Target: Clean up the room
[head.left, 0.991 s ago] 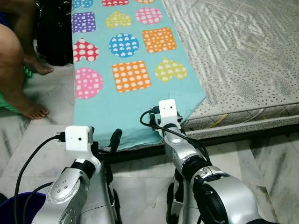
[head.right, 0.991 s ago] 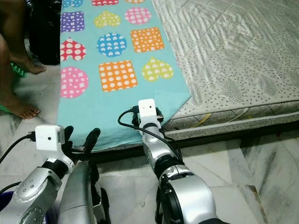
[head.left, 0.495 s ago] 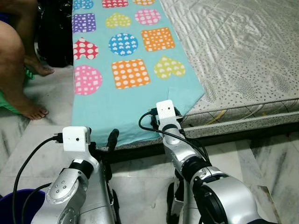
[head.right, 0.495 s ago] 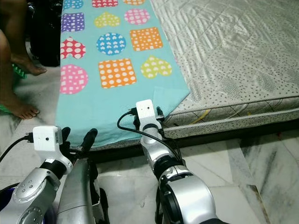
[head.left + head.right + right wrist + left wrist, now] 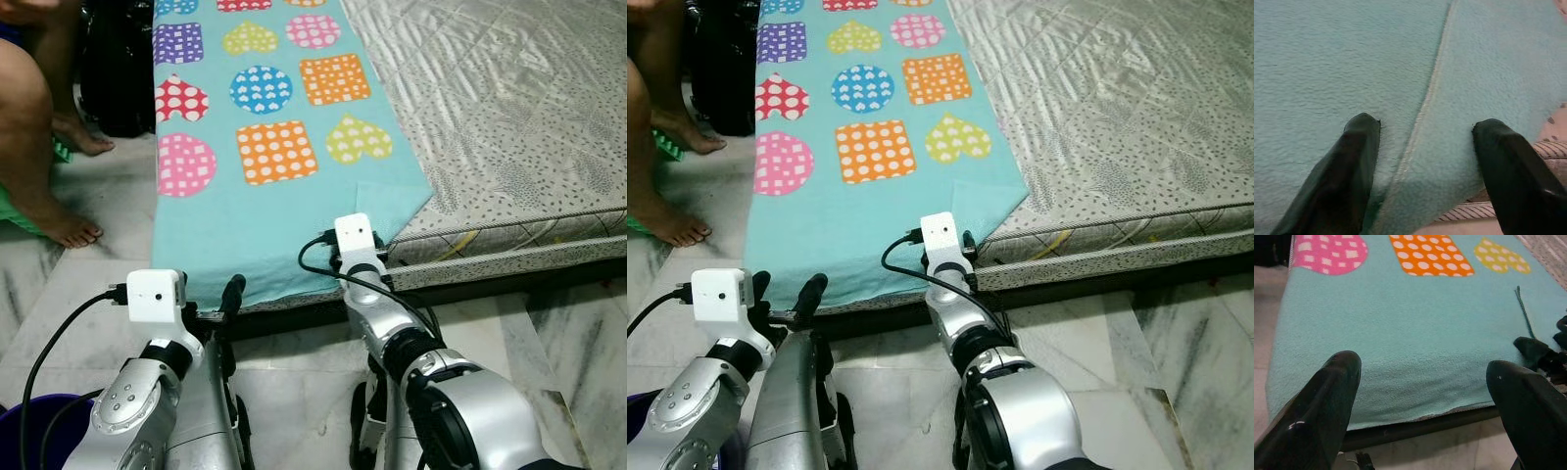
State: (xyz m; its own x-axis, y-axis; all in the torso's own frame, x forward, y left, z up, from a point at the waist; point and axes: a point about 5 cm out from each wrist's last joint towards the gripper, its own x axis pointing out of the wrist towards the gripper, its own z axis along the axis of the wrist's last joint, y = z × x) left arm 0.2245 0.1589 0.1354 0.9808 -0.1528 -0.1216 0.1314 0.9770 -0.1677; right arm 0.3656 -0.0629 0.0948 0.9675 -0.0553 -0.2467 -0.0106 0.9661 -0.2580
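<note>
The blanket (image 5: 265, 186), turquoise with bright dotted hearts, circles and squares, lies spread along the left part of the mattress (image 5: 509, 117) and hangs over its near edge in front of me, with one corner folded back on itself. The mattress is grey and quilted, low on the white marble floor (image 5: 578, 343). To my left a person's bare legs (image 5: 34, 147) stand on the floor beside the bed, next to something black that I cannot identify. At the lower left corner sits the rim of a purple bucket (image 5: 24, 431).

My right gripper (image 5: 1422, 161) is down on the blanket at its folded corner, fingers (image 5: 1347, 171) spread wide with both tips pressed to the cloth, the fold's hem running between them. My left gripper (image 5: 1422, 391) hangs just short of the blanket's near edge, above the floor, fingers (image 5: 1322, 396) spread wide apart and holding nothing.
</note>
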